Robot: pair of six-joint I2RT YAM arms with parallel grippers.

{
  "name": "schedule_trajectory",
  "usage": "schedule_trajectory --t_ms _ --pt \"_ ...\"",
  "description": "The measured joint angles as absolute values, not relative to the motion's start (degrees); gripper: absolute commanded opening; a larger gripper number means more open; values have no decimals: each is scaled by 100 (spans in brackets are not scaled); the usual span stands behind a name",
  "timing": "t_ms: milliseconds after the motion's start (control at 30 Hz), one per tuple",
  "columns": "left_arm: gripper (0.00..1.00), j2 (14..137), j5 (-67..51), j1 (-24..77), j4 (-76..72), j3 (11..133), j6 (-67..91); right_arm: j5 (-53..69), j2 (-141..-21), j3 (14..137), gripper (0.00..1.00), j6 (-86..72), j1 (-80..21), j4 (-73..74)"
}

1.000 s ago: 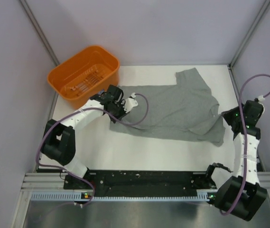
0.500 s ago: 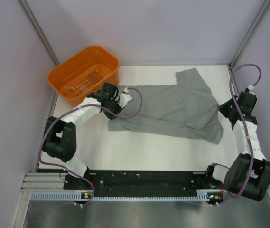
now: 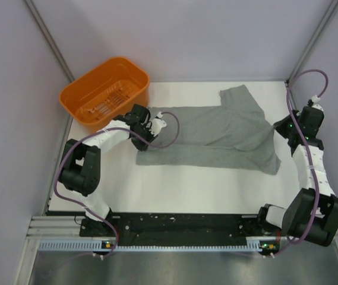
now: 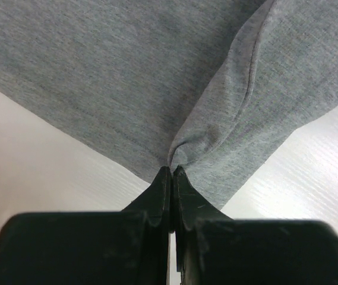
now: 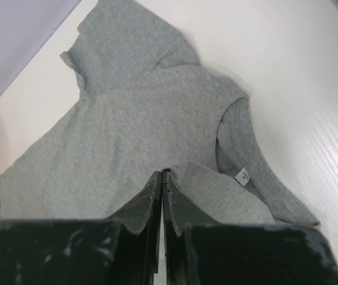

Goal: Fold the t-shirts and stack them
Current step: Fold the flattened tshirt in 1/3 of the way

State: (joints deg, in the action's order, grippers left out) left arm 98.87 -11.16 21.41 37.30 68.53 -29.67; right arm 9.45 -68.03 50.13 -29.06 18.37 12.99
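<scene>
Fabric first: the t-shirt is a thin heather-grey knit, no print, and I judge it light, limp and stretchy. It will sag and drag rather than hold a line. It is not fragile or slippery, and it is likely to cling to itself where layers meet.

- Position: spread mostly flat across the far middle of the table, with the hem end toward the left and the neck end toward the right. One sleeve points to the far edge. The near-right part looks doubled over.
- Left gripper: jaws pinched tight on the hem-end corner. The left wrist view shows cloth puckering into the closed tips, with a seam ridge running off to the upper right.
- Right gripper: jaws closed narrow on a flap at the shoulder end. The right wrist view shows grey cloth rising to the tips, with the collar and a white neck label just beyond.
- Grip advice: take corners, hems and seams, where the knit is doubled and less likely to slip out. Opposite ends need light, even tension, or the middle will droop and crease.
- Risk, as I judge it: catching a single layer where two are wanted, or stretching the collar.
- Surroundings: an orange basket sits at the far left, near the hem end but apart from it.
</scene>
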Motion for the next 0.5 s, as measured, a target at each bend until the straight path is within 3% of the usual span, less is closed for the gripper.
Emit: schedule_trajectory --t_ms 67,200,500 --pt "13 9900 -1063 2141 3726 6853 -2945 947 -6906 4976 0 -2917 1791 1208" --pt "26 9900 -827 2141 3636 6858 -2880 967 -7111 4904 0 -2950 1761 1144" --pt "31 9961 587 2141 2683 6969 -2812 956 -7666 4906 0 -2936 1761 917"
